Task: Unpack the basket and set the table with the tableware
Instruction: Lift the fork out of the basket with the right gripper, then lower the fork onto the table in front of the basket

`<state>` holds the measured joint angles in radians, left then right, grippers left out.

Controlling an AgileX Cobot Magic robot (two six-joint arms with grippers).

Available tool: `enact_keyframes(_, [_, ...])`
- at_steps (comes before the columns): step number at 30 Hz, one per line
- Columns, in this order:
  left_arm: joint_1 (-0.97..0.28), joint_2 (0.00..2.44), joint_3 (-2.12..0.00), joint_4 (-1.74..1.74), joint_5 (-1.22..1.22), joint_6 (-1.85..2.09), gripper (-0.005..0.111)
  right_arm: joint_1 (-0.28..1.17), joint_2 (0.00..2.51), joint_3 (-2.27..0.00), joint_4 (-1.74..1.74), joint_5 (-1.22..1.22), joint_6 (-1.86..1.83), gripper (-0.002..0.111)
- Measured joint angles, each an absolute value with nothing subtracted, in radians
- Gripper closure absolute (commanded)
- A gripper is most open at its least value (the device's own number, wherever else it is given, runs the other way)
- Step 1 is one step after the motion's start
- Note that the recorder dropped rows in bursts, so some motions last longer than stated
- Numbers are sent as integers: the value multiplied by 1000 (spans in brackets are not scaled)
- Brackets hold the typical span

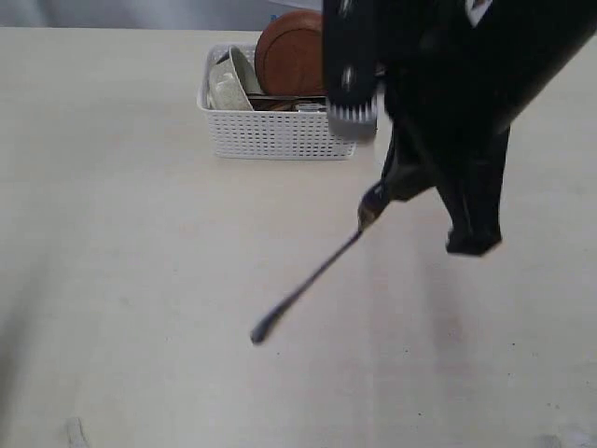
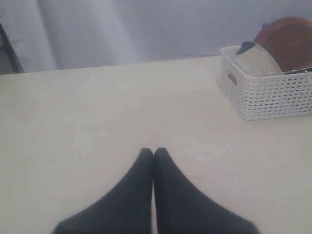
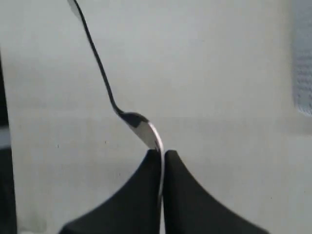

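Note:
The white basket (image 1: 280,135) (image 2: 268,100) stands at the back of the table (image 1: 140,233). An off-white bowl (image 1: 229,84) (image 2: 258,61) leans inside it, with the round brown plate (image 1: 289,51) (image 2: 287,41) upright behind. My right gripper (image 1: 381,194) (image 3: 161,153) hangs in front of the basket, shut on the head of a steel spoon (image 1: 308,285) (image 3: 100,68). The spoon's handle slants down and away toward the tabletop. My left gripper (image 2: 153,152) is shut with nothing in it, raised over bare table, well apart from the basket. It does not show in the exterior view.
The right arm's dark bulk (image 1: 448,84) covers the basket's right end and the back right of the table. More thin tableware (image 1: 284,101) lies across the basket's inside. A grey curtain (image 2: 122,29) hangs behind the table's far edge.

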<state>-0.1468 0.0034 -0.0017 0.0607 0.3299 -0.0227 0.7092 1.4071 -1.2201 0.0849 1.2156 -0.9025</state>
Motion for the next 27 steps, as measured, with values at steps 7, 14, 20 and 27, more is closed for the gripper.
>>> enact_keyframes(7, [-147, 3, -2, 61, 330, -23, 107, 879, 1559, -1143, -239, 1107, -1053, 109])
enact_keyframes(14, [-147, 3, -2, 61, 330, -23, 107, 893, 1656, -1143, -298, 989, -1080, 109])
enact_keyframes(20, [-147, 3, -2, 61, 330, -23, 107, 893, 1704, -1143, -337, 891, -1091, 109])
enact_keyframes(27, [-147, 3, -2, 61, 330, -23, 107, 898, 1808, -1143, -348, 637, -1068, 109])
